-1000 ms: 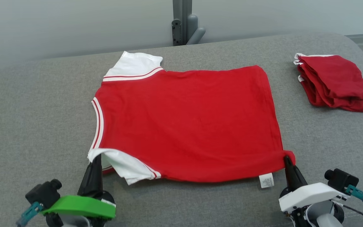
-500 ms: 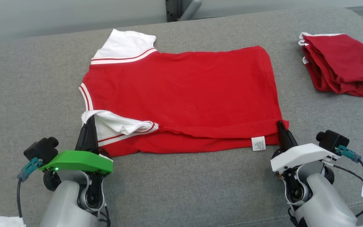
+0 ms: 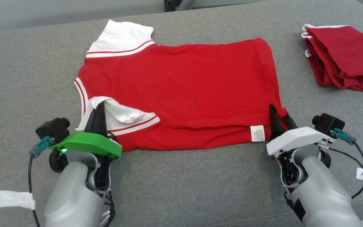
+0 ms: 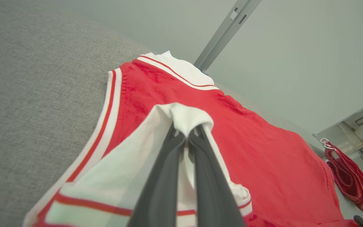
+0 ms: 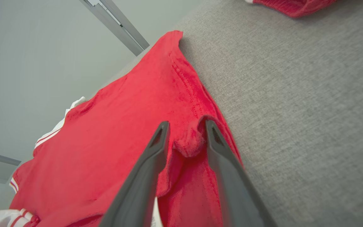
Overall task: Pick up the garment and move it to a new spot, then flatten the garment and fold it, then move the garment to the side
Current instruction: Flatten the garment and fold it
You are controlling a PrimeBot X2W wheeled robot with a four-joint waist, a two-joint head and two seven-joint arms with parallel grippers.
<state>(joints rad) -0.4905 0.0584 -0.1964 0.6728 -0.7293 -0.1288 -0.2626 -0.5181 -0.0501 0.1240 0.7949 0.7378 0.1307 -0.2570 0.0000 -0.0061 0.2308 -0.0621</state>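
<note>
The garment [image 3: 184,82], a red shirt with white striped sleeves, lies spread on the grey cushioned surface [image 3: 184,189], its near edge folded over onto its body. My left gripper [image 3: 100,106] is shut on the near white sleeve [image 3: 118,112]. The left wrist view shows the left gripper [image 4: 186,135] pinching that sleeve [image 4: 184,116] above the garment [image 4: 263,148]. My right gripper [image 3: 279,112] stands open at the garment's near right corner. In the right wrist view, the bunched red hem corner [image 5: 189,142] lies loose between the spread fingers of the right gripper [image 5: 187,124].
A pile of folded red garments [image 3: 339,63] sits at the far right of the surface; the same pile [image 4: 348,176] appears in the left wrist view. A white care label [image 3: 257,133] hangs at the near hem. A grey post [image 3: 175,3] stands behind the surface.
The head camera has tilted down. Both grippers carried the garment's near edge forward over its body. The right gripper opened and let go of the hem corner; the left stays shut.
</note>
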